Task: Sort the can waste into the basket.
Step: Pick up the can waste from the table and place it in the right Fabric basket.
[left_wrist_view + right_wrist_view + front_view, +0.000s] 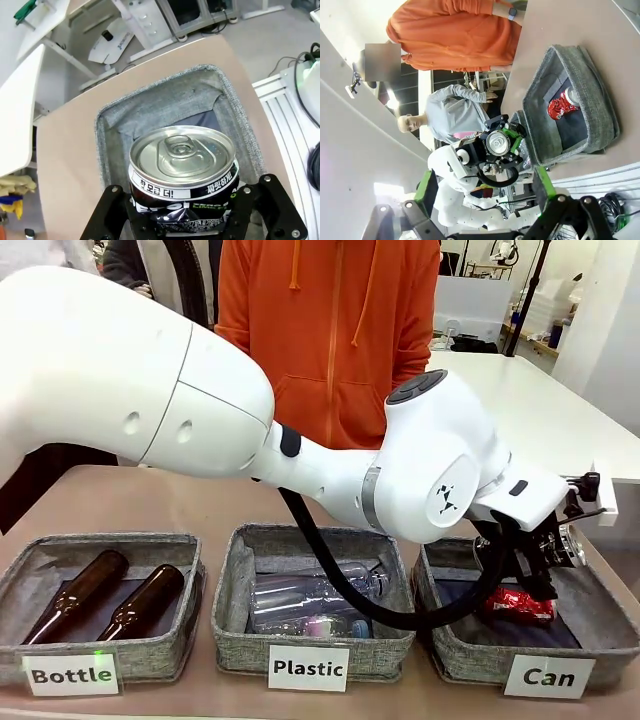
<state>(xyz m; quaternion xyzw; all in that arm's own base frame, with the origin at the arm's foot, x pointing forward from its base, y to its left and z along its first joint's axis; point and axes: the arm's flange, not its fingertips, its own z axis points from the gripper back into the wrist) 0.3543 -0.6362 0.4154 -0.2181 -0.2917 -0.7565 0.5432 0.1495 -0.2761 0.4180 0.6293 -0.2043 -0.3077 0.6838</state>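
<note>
In the front view my left gripper (547,552) has reached across to the right and hangs over the grey basket (468,660) labelled "Can". It is shut on the black and silver can (570,544). The left wrist view looks down past this can (182,172), held upright between the black fingers (112,212), into the basket (150,107) below. The red can (519,605) lies dented on the basket's dark lining. My right gripper (485,182) stands open with nothing between its green pads (542,182), well off from the basket (595,90) and the red can (562,107).
A basket labelled "Plastic" (240,640) holds clear bottles (310,600) in the middle. At the left, a basket labelled "Bottle" (150,655) holds two brown bottles (140,600). A person in an orange hoodie (330,330) stands at the far side.
</note>
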